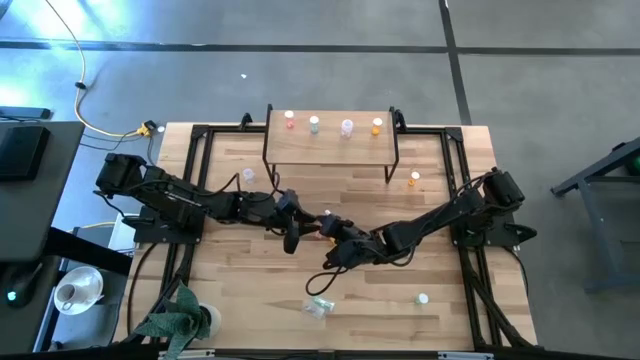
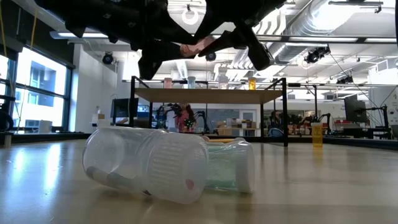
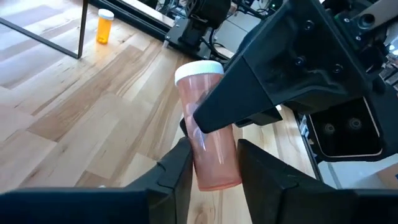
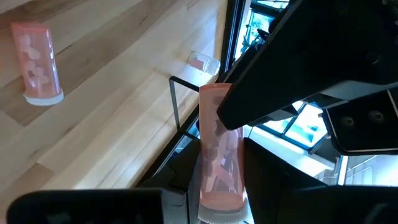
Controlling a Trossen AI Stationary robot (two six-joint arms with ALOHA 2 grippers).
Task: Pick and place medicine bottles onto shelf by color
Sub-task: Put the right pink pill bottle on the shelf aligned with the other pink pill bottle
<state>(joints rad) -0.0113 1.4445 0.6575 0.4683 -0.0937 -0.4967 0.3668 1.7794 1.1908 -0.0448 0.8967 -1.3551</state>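
A pink bottle (image 3: 208,124) with a white cap is up in the air over the middle of the table (image 1: 240,300), between the two arms. The right gripper (image 4: 217,186) pinches it near the cap end. The left gripper (image 3: 211,168) has a finger on each side of the bottle's other end, and the fingers look close to it or just touching; I cannot tell if they squeeze it yet. The bottle's long side runs from one gripper to the other, so it looks like a hand-over. Both arms are just as near. The shelf (image 1: 330,145) stands at the far side with four bottles on top. An orange bottle (image 1: 414,180) stands near one shelf leg. Two clear bottles (image 2: 168,163) lie near the front edge. Nothing seems to block the way to the shelf.
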